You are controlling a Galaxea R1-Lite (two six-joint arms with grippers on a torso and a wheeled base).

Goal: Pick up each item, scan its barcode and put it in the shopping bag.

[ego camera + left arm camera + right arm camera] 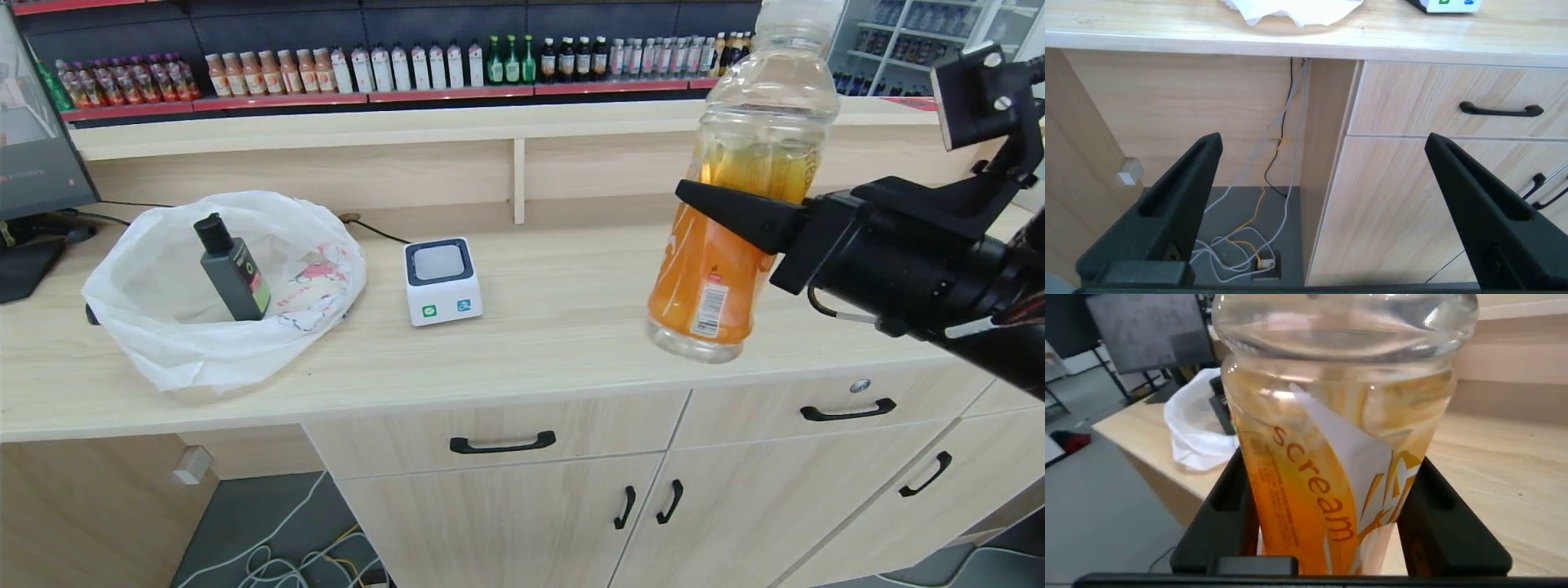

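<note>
Light wooden surface (pixel 555 359), white plastic shopping bag (pixel 163 343) at its left. Your right hand (pixel 735 214) holds the clear orange-drink bottle (pixel 702 286) aloft at the right; your left hand (pixel 1323 143) gapes wide, empty. Scanning step: next, present its barcode (pixel 709 310) to the white cube scanner (pixel 442 280).

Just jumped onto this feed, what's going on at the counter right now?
The right gripper holds the orange drink bottle roughly upright in the air, to the right of the white scanner and not yet over it. Its barcode shows low on its side. The shopping bag sits open at the counter's left with a dark bottle standing in it. The left gripper is open and empty, low in front of the cabinets.
</note>
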